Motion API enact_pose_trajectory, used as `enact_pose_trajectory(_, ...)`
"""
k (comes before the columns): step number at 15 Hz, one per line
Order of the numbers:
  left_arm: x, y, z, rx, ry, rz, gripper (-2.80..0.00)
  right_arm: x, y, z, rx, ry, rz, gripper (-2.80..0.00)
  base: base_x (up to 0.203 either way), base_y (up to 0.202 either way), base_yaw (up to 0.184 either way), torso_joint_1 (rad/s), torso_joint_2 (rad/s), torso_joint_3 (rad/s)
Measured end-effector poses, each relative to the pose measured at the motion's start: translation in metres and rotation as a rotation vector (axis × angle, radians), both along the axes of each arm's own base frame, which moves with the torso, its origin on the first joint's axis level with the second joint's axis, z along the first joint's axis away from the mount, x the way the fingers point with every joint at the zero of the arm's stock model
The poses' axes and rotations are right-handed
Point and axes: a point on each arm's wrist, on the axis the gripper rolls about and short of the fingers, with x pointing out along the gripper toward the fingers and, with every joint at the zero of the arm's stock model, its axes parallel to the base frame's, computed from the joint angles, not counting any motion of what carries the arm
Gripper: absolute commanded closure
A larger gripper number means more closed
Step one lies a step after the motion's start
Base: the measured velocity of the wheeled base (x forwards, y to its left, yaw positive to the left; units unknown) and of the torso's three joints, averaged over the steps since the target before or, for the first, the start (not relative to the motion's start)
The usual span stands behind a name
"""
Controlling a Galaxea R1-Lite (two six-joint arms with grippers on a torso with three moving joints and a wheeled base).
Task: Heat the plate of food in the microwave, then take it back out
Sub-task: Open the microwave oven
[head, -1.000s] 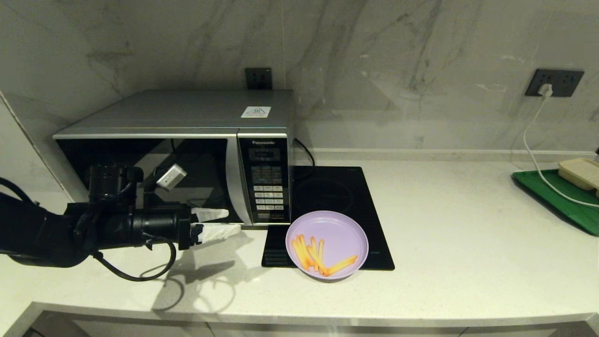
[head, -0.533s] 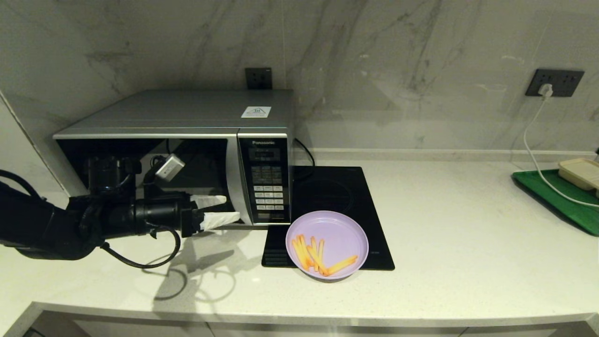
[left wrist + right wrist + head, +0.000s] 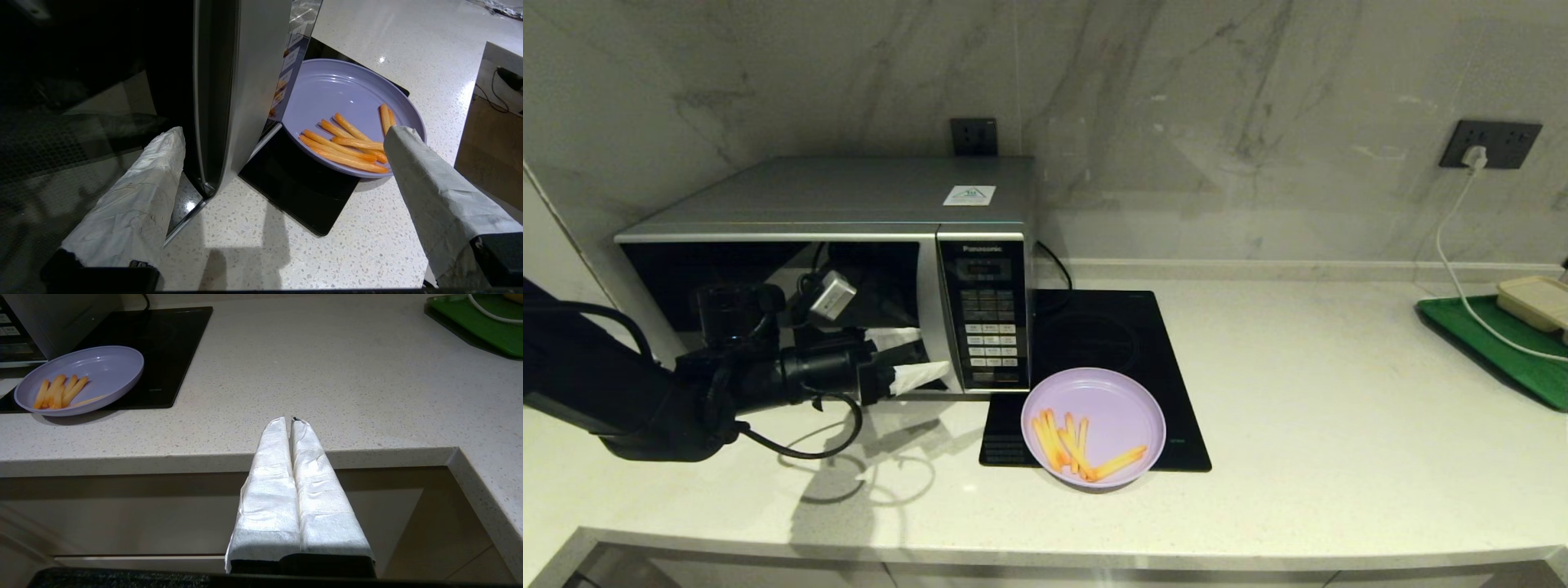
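Observation:
The silver microwave [image 3: 849, 204] stands at the back left with its dark glass door closed. My left gripper [image 3: 908, 358] is open at the door's right edge. In the left wrist view one wrapped finger [image 3: 139, 192] lies against the glass, and the curved silver handle [image 3: 216, 94] stands between the two fingers of that gripper [image 3: 284, 134]. The lilac plate [image 3: 1119, 408] with orange fries [image 3: 1078, 449] rests on the hob, right of the microwave; it also shows as the plate [image 3: 339, 94] and plate [image 3: 102, 367]. My right gripper [image 3: 291, 420] is shut and empty, parked above the counter's front edge.
A flat black induction hob [image 3: 1111, 335] lies under the plate beside the microwave. At the far right a green tray [image 3: 1494, 347] holds a beige lidded box [image 3: 1535, 300], with a white cable [image 3: 1450, 253] running to a wall socket.
My left gripper has moved back toward the microwave door and slightly right. Its fingers now straddle the handle instead of hanging in front of it.

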Motion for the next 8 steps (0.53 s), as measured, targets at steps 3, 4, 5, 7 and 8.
enact_pose_trajectory(3,0.001,-0.005,-0.006,-0.001,0.020,-0.016,-2.80,0.000,0.000,0.000,0.000,0.000,0.000,0.00,0.000,0.000,0.000,0.000,0.00,0.000)
enact_pose_trajectory(4,0.000,-0.008,-0.007,-0.004,0.030,-0.022,-2.80,0.000,0.000,0.000,0.000,0.000,0.000,0.00,0.000,0.000,0.000,0.000,0.00,0.000)
enact_pose_trajectory(5,-0.001,-0.011,-0.008,-0.006,0.038,-0.030,-2.80,0.000,0.000,0.000,0.000,0.000,0.000,0.00,0.000,0.000,0.000,0.000,0.00,0.000)
enact_pose_trajectory(7,-0.002,-0.017,-0.008,-0.015,0.057,-0.042,-2.80,0.000,0.000,0.000,0.000,0.000,0.000,0.00,0.000,0.000,0.000,0.000,0.00,0.000)
enact_pose_trajectory(8,-0.003,-0.019,-0.008,-0.018,0.063,-0.046,-2.80,0.000,0.000,0.000,0.000,0.000,-0.001,0.00,0.000,0.000,0.000,0.000,0.00,0.000)
